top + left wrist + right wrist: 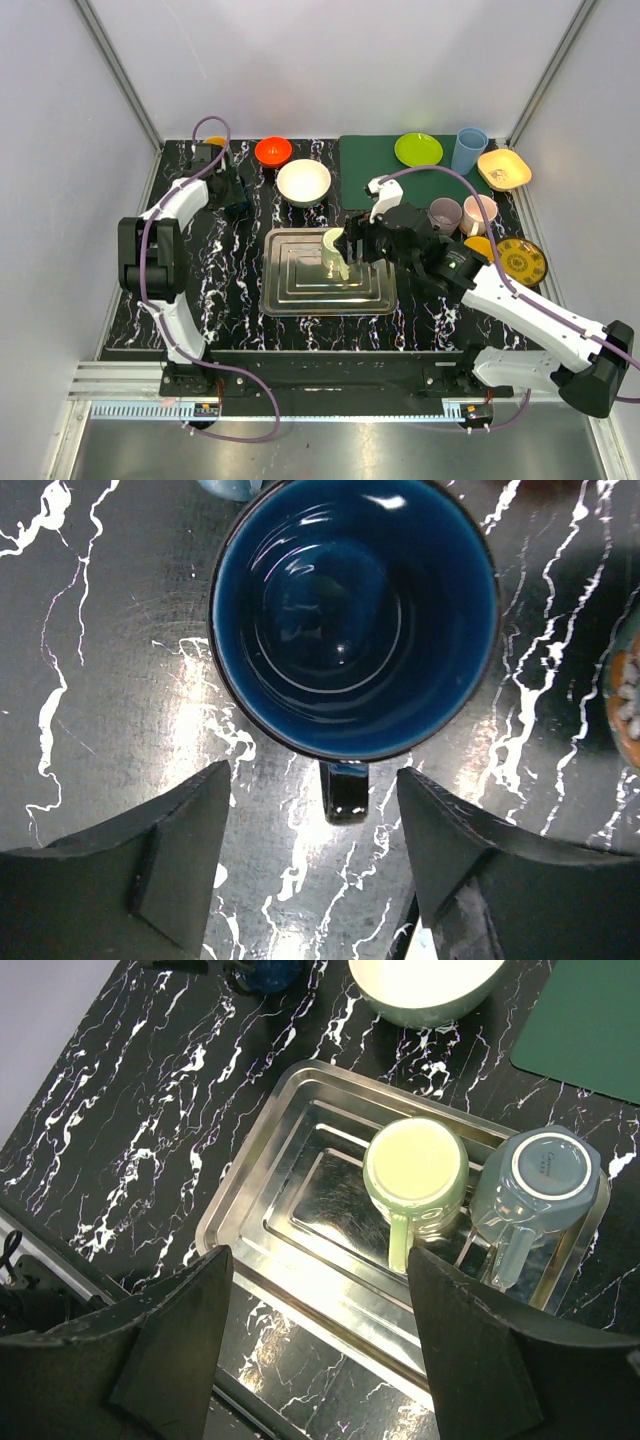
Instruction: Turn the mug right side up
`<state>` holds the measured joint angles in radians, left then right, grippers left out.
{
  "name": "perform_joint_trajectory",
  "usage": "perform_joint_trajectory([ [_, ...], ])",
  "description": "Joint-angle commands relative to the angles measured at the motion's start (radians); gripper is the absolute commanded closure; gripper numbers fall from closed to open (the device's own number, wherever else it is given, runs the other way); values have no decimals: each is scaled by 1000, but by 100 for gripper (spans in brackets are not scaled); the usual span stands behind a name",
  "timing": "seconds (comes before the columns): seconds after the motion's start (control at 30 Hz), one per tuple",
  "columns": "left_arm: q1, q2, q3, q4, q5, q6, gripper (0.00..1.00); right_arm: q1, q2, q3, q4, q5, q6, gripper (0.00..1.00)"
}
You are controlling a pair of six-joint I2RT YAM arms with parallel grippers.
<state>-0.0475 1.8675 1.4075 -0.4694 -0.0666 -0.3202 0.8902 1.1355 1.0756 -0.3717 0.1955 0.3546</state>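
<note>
Nearest the right wrist camera you see the right claw (318,1252), its two dark fingers spread wide and holding nothing, hanging over a steel tray (290,1210). The tray lies mid-bench, a little closer to the near edge than to the far one.

Note the grey-blue mug (545,1175) at the right end of the tray. It stands upside down: the flat base faces up, ringed by a paler foot and carrying a small printed mark too fine to read. Its wall looks slightly faceted, and its handle points toward the claw. From the top camera this mug is hidden under the right arm.

Just to its left stands a pale green mug (415,1170), handle also toward the claw. You cannot tell from the bright disc on top whether you are looking at its base or its inside.

A white bowl (425,985) sits beyond the tray, toward the far edge. A green mat (370,160) covers the far right corner of the bench (230,280).

At the far left corner, the left claw (312,770) is likewise wide and empty. Below it a dark blue mug (350,620) stands mouth up, its handle lying between the fingers without touching either.
</note>
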Motion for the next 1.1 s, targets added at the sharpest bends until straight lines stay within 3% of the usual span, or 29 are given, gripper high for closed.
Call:
perform_joint_trajectory([
  [0.0, 5, 27, 44, 35, -32, 43, 32, 3, -28, -8, 13, 35, -25, 24],
  [0.47, 11, 62, 77, 34, -27, 52, 64, 3, 12, -3, 19, 44, -26, 24],
  [0.57, 12, 64, 74, 31, -25, 47, 80, 3, 12, -5, 19, 47, -25, 24],
  [0.6, 12, 61, 71, 32, -25, 46, 95, 3, 10, -6, 19, 48, -26, 24],
  [0.63, 12, 56, 62, 31, -21, 44, 100, 3, 9, -8, 19, 50, -26, 24],
  [0.73, 12, 3, 21, 34, -16, 23, 100, 3, 7, -8, 20, 48, -22, 24],
  [0.9, 8, -259, -120, 11, -19, -65, 100, 3, -2, -3, 40, 27, 6, 25],
  [1.07, -112, -639, -272, -12, -42, -141, 100, 3, -8, -3, 88, -13, 56, 25],
])
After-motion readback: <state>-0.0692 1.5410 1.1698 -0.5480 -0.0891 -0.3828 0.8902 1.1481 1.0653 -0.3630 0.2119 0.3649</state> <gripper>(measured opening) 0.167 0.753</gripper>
